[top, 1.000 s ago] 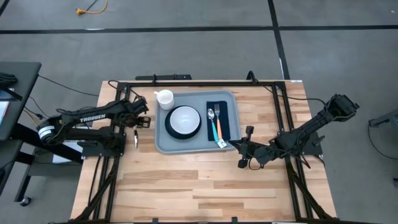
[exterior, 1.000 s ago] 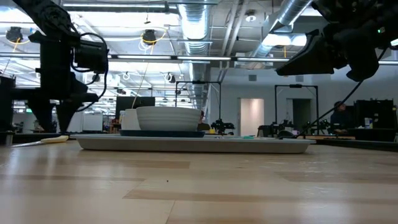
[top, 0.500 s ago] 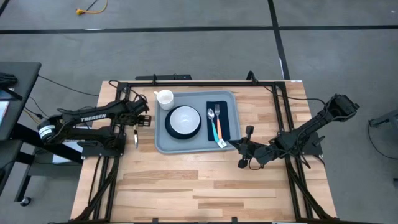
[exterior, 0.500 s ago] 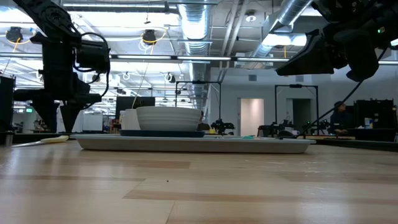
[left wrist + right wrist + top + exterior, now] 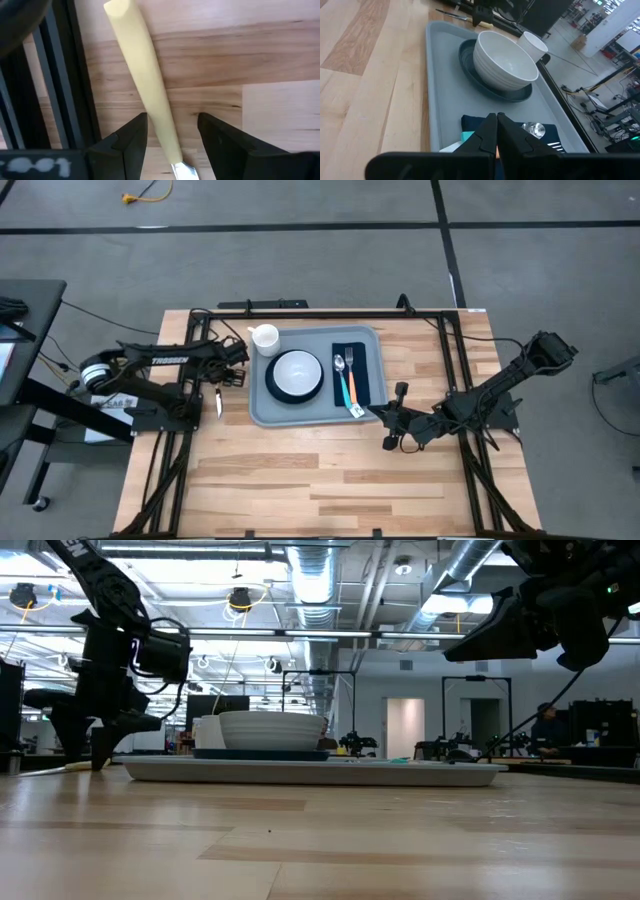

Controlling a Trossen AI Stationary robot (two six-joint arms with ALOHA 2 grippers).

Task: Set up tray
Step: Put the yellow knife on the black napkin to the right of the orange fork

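The left pincer (image 5: 170, 137) stands released astride a knife (image 5: 145, 85), blade cut off, beside the tray (image 5: 262, 409); the right pincer (image 5: 496, 131) is clenched, empty.

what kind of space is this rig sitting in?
Looks like a large robotics lab or industrial workshop, not a home. The low view shows exposed ceiling ducts and strip lights, more rigs behind, and a person at a bench. The wooden table stands on a bare concrete floor.
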